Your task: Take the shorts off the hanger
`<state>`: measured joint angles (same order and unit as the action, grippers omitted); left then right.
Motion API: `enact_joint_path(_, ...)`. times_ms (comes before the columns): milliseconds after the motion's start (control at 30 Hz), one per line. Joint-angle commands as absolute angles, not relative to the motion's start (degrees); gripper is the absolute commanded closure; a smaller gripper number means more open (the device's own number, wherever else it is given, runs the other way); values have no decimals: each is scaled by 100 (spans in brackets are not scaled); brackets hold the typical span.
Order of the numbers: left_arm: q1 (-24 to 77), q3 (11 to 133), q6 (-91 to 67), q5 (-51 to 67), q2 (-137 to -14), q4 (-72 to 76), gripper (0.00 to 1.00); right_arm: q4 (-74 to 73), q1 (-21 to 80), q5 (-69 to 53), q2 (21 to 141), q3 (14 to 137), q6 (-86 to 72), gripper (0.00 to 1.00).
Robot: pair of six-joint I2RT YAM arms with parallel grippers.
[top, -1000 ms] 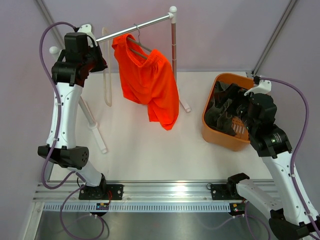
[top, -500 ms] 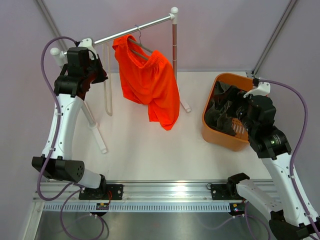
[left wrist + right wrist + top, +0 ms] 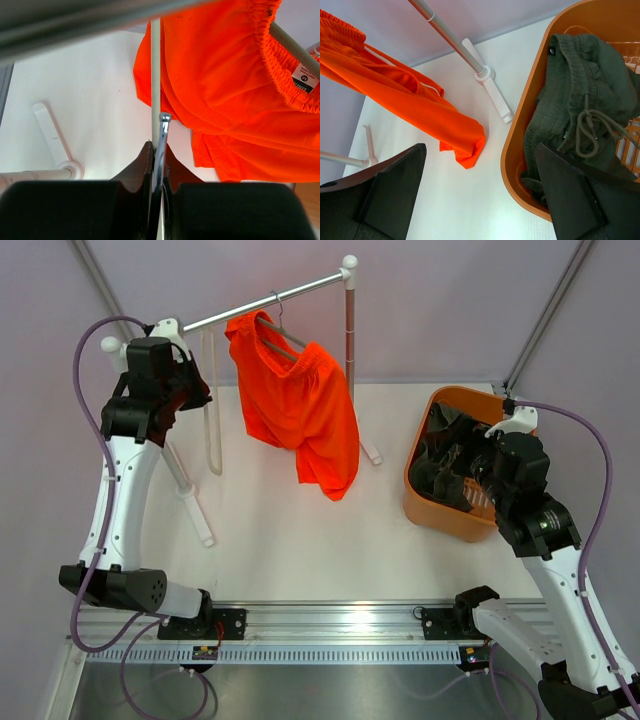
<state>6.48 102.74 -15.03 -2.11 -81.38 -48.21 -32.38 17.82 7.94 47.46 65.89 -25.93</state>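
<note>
The orange shorts [image 3: 300,405] hang from the dark grey hanger [image 3: 283,335], whose hook sits over the rack rod [image 3: 310,283]. One leg droops to the table. My left gripper [image 3: 192,388] is at the rod's left end, apart from the shorts [image 3: 225,85]. Its jaws [image 3: 159,150] are shut on a thin shiny metal wire next to a pale cream hanger [image 3: 213,410]. The grey hanger's bar [image 3: 295,45] shows inside the waistband. My right gripper [image 3: 455,465] hovers over the basket's left rim, open and empty [image 3: 480,147], with the shorts' leg [image 3: 465,140] ahead of it.
An orange basket [image 3: 430,510] holding dark green clothes [image 3: 570,90] stands at the right. The rack's right post [image 3: 348,340] and foot [image 3: 495,95] lie between basket and shorts. The left post's foot [image 3: 195,505] reaches toward the front.
My left arm's elbow has dropped down and leftward while the gripper stayed by the rod's left end. The right arm and the shorts have barely moved.
</note>
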Motion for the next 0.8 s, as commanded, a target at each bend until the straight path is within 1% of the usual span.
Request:
enact_joint_path(0,624,10319,-1503,-325,-7778,-4632,92,-3041,1767,721,4685,6592,-2637,1)
enact_joint_path(300,624,9766,-1512,-299,-7638,-4465,92,-3041,1767,721,4632,6513,-2663,1)
enact_joint_path(500,624,9624,-1494,-290,-7743,-4421,92,-3023,1767,712,4606,6478,-2672,0)
enact_joint_path(633,624,9607,-1503,-246,-7770,-4412,95,-3006,1767,738,4614,6416,-2654,0)
enact_joint_path(700,633,9615,-1503,-220,-7761,-4438,100,-2997,1775,738,4623,6399,-2654,1)
enact_joint_path(767,659,9615,-1485,-211,-7656,-4447,100,-2988,1767,729,4614,6390,-2654,0)
